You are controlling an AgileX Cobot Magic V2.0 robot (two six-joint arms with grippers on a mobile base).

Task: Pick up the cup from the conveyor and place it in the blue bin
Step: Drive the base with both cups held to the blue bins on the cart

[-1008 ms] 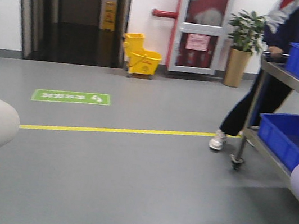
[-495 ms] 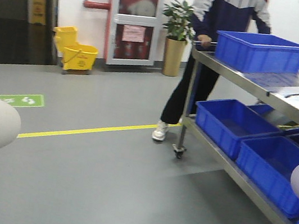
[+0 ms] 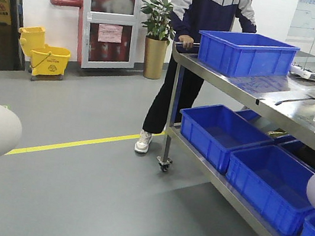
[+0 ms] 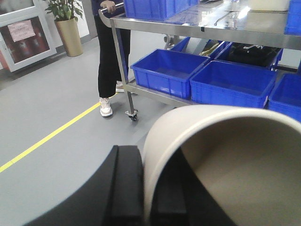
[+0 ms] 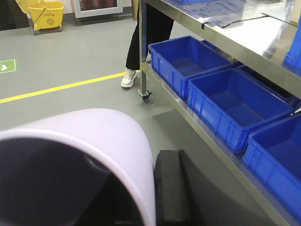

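The left gripper [image 4: 143, 188] is closed on the wall of a cream cup [image 4: 225, 155], with one black finger [image 4: 127, 183] outside the rim and another inside it. The cup's open mouth is turned toward the wrist camera. The right gripper [image 5: 153, 197] grips a pale lilac cup [image 5: 94, 136] the same way, a black finger [image 5: 169, 188] pressed to the outside of the wall; the inner one is lost in shadow. Both cups hang above the grey floor [image 3: 101, 205], well apart. A yellow line [image 3: 82, 142] crosses the floor. To the right stands a steel trolley [image 3: 172, 114] with a blue crate [image 3: 246, 51] on top and blue shelf bins [image 3: 221, 134] on its lower shelf. A person [image 3: 186, 51] holds its handle, near a potted plant [image 3: 157, 34] and yellow mop bucket [image 3: 47, 60]
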